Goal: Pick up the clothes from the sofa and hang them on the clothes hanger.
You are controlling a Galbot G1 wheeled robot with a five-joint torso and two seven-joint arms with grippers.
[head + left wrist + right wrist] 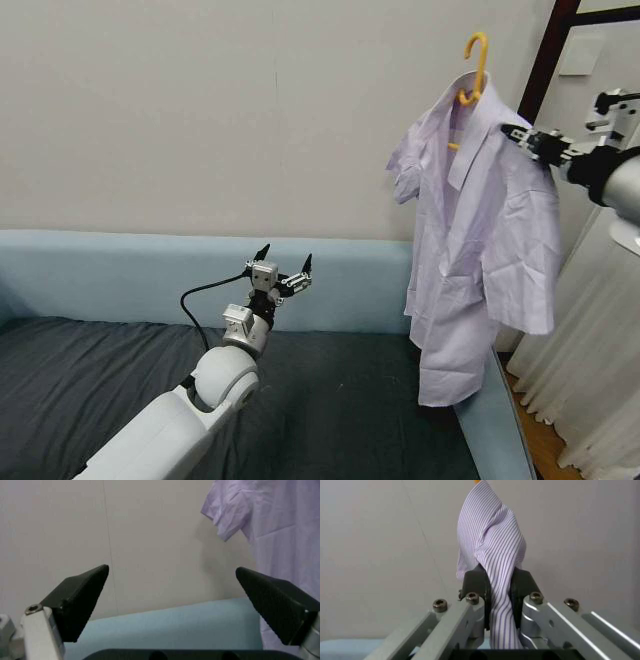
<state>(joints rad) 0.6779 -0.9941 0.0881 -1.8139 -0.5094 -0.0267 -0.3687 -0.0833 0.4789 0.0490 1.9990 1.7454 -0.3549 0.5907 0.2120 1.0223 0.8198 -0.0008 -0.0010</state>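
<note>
Progress looks well past halfway, we judge: the shirt [490, 230] is off the sofa [90, 390] and hangs in the air above the sofa's right end, its collar sitting on a yellow hanger [477, 62]. The hanger's hook points up in front of the bare wall [200, 110], and we see no rail or stand under it. What is left, as we read it, is to catch that hook on something and let go.

The right gripper [520, 133] is up high at the shirt's shoulder, clamped on a fold of cloth; in its wrist view the dark pads [472, 583] pinch the fabric from both sides. The left gripper [285, 268] hovers low over the seat near the backrest, jaws spread wide and empty.

The shirt is thin, limp and creased, short-sleeved, pale lilac from afar and finely striped purple on white up close. The hanger looks like smooth plastic with a rounded hook. The sofa has a dark grey, coarse-woven seat and a pale blue padded back. The left gripper's fingers [80, 600] are black, wedge-shaped and matte, and the right's sit on bolted metal links.
</note>
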